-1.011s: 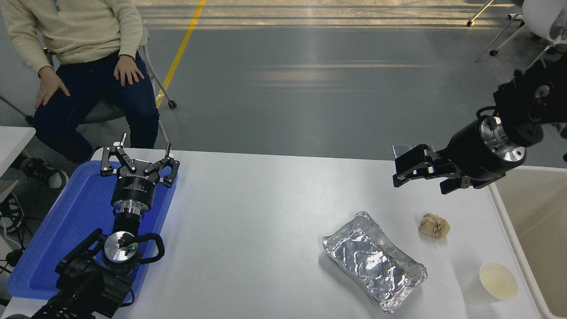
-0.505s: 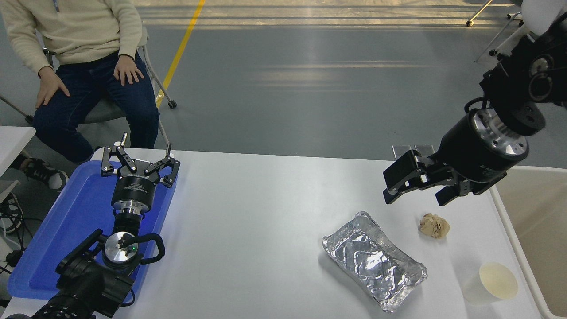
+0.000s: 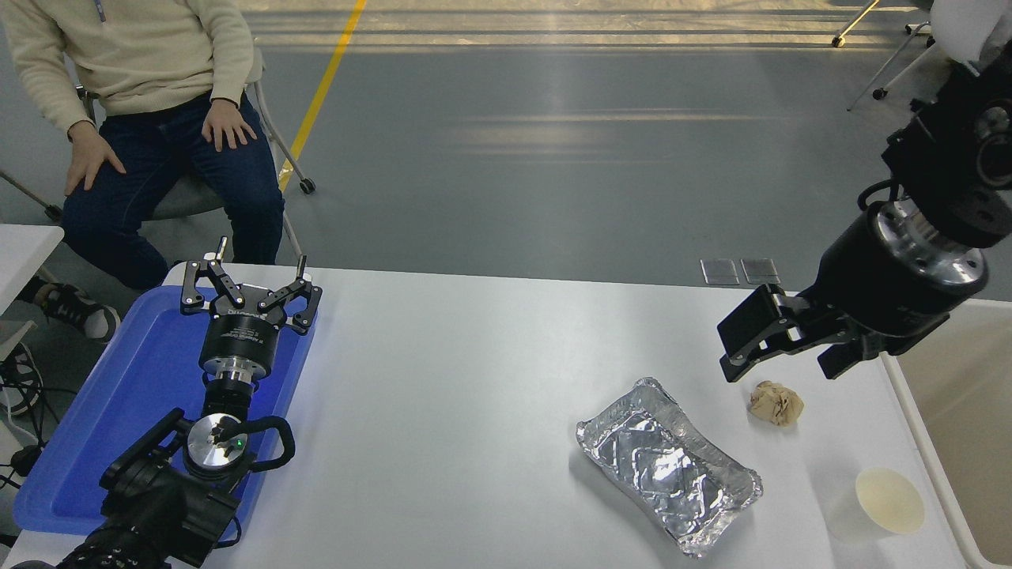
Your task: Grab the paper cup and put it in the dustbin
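Observation:
The small white paper cup (image 3: 887, 503) stands upright near the table's front right corner, its cream inside showing. The cream-beige dustbin (image 3: 921, 442) runs along the table's right edge, just right of the cup. My right gripper (image 3: 779, 370) is open and empty. It hangs above the table, just over the tan paper ball, well behind and left of the cup. My left gripper (image 3: 249, 288) is open and parked over the blue tray at the lower left.
A crumpled tan paper ball (image 3: 776, 403) lies under my right gripper. A crinkled silver foil tray (image 3: 668, 462) lies left of the cup. A blue tray (image 3: 87, 419) is at the left edge. A person (image 3: 150, 95) sits beyond the far left corner.
My right gripper has risen a little and shifted right, now just over the paper ball. The cup, foil tray and left arm have not moved.

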### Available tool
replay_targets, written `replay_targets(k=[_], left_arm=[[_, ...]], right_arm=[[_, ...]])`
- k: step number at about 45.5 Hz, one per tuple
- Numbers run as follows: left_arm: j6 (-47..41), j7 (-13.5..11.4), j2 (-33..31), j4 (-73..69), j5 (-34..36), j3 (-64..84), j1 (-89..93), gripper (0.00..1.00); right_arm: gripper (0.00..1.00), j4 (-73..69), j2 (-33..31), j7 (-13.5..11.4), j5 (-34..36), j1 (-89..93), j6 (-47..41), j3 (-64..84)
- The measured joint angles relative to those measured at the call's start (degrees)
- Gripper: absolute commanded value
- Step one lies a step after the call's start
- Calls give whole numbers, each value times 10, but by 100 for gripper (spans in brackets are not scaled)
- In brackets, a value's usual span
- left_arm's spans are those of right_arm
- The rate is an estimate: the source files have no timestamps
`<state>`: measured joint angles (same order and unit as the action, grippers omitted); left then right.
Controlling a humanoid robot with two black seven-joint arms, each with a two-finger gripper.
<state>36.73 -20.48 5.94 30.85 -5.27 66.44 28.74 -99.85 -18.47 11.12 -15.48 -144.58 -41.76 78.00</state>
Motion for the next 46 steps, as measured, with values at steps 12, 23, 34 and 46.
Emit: replay_targets(k=[12,23,34,46], left_arm=[[0,0,0,0,0,0,0,100],[0,0,0,0,0,0,0,100],[1,0,0,0,0,0,0,100],[1,0,0,0,0,0,0,100]], right_arm=[[100,-1,-35,1,-66,3,10,38],[100,7,-100,2,-160,17,31,86],[100,39,-170,3,-237,52,50,111],[100,79,-230,4,-294,120,85,117]])
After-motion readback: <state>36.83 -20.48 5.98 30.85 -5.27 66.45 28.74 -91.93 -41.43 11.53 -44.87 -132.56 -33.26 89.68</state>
